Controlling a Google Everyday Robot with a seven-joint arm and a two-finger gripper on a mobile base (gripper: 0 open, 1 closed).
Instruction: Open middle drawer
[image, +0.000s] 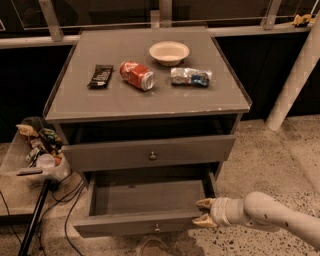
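Observation:
The middle drawer (150, 197) of the grey cabinet is pulled out, showing its shallow grey box; its front panel (125, 224) has a small round knob (157, 228). My gripper (204, 212) is at the right end of that front panel, coming in from the right. Its fingers (205, 202) are spread, one behind and one in front of the panel's corner. The drawer above (150, 152), with its own knob (152, 155), is nearly closed. No third drawer is in view.
On the cabinet top (90, 107) lie a dark snack bar (101, 75), a red can (136, 75) on its side, a white bowl (169, 52) and a crumpled bag (191, 77). A bin of clutter (37, 150) and cables (65, 200) stand left. A white post (295, 80) stands right.

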